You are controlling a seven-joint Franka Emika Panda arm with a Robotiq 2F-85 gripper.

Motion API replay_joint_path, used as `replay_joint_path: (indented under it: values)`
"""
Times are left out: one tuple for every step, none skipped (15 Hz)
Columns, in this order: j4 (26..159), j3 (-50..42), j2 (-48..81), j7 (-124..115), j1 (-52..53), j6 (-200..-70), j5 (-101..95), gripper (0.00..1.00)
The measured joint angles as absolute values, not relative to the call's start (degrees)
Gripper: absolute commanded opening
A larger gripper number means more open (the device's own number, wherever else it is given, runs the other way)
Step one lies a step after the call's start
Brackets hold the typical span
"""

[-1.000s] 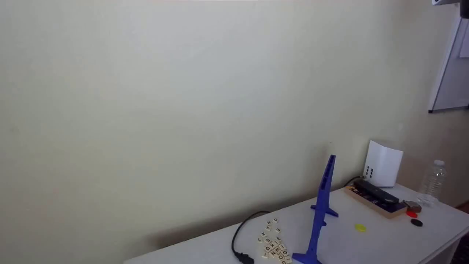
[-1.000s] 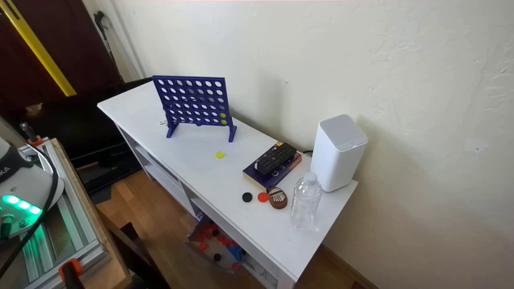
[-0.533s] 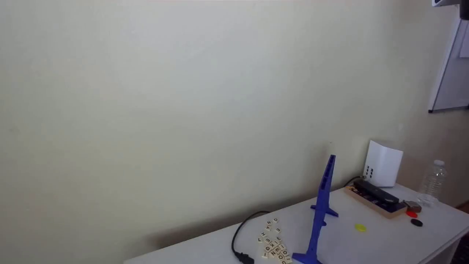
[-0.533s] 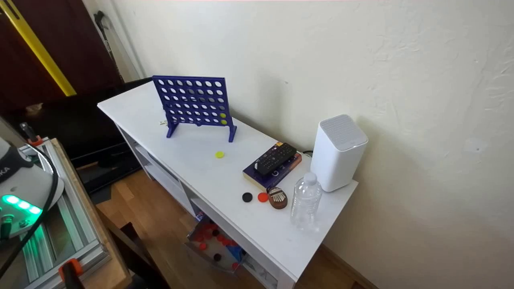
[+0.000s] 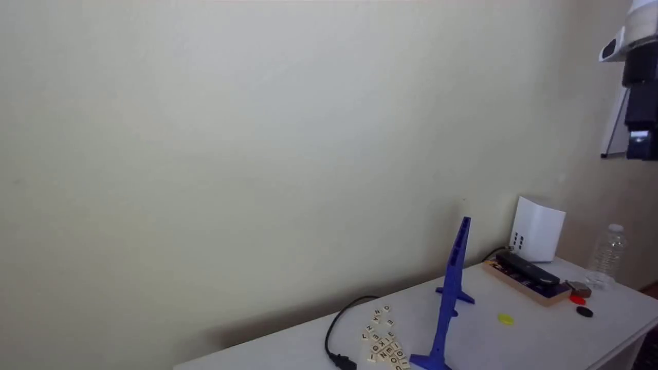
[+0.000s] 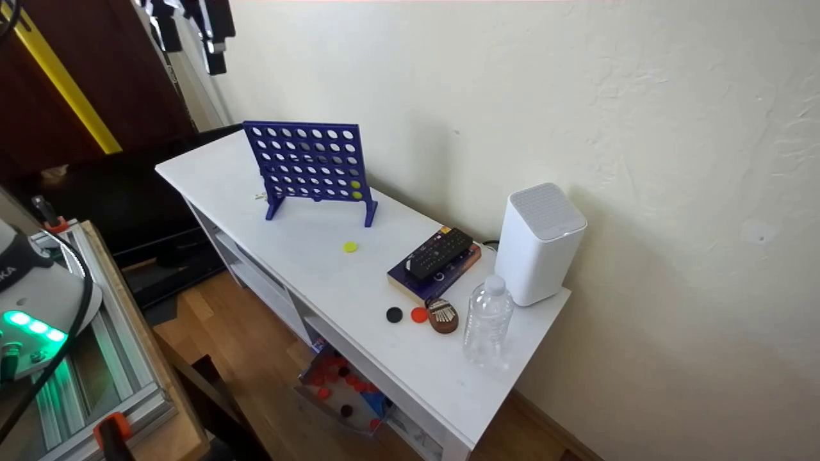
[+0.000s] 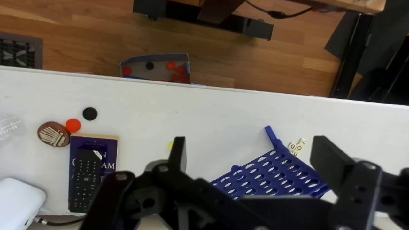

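Observation:
My gripper point(image 7: 249, 140) is open with nothing between its fingers. It hangs in the air high above the white desk, and it also shows at the top of an exterior view point(image 6: 193, 51) and at the right edge in an exterior view point(image 5: 640, 145). Nearest below it stands an upright blue grid frame point(image 6: 312, 152) with round holes; the wrist view shows it between and below the fingers point(image 7: 271, 179). Two yellow discs point(image 6: 356, 194) sit in its end column. A loose yellow disc point(image 6: 350, 246) lies on the desk, partly hidden by a finger in the wrist view.
Letter tiles point(image 5: 385, 344) and a black cable plug point(image 5: 343, 361) lie beside the frame. A remote point(image 6: 439, 253) rests on a book point(image 6: 410, 282). Nearby are black point(image 6: 394, 314) and red point(image 6: 419, 314) discs, a thumb piano point(image 6: 442, 316), a bottle point(image 6: 488, 323) and a white router point(image 6: 538, 256).
My gripper has come down into both exterior views; before, only a bit of the arm showed at the top right corner of one. The things on the desk have not moved.

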State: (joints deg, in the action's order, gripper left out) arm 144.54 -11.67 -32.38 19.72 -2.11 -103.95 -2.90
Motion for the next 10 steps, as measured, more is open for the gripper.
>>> replay_joint_path:
  values:
    - [145.9, -12.1, -32.0, 20.6, -2.3, -107.1, -3.2, 1.0]
    - [147.4, -12.3, -31.6, 21.4, -2.6, -110.3, -3.7, 1.0]
    - [148.9, -12.4, -31.1, 22.1, -2.8, -113.6, -4.5, 1.0]
    - [150.4, -12.4, -30.6, 22.6, -3.0, -116.7, -5.3, 1.0]
    - [151.7, -12.5, -29.9, 22.9, -3.1, -119.7, -6.0, 1.0]
    - [153.0, -12.5, -29.0, 23.1, -3.2, -122.6, -6.6, 1.0]
    - [154.2, -12.5, -28.0, 23.5, -3.3, -125.3, -7.1, 1.0]
    - [155.2, -12.5, -26.8, 23.9, -3.4, -127.6, -7.1, 1.0]
    - [155.8, -12.6, -25.7, 24.3, -3.4, -129.2, -7.1, 1.0]
    - [156.1, -12.7, -24.6, 24.6, -3.4, -130.2, -7.1, 1.0]
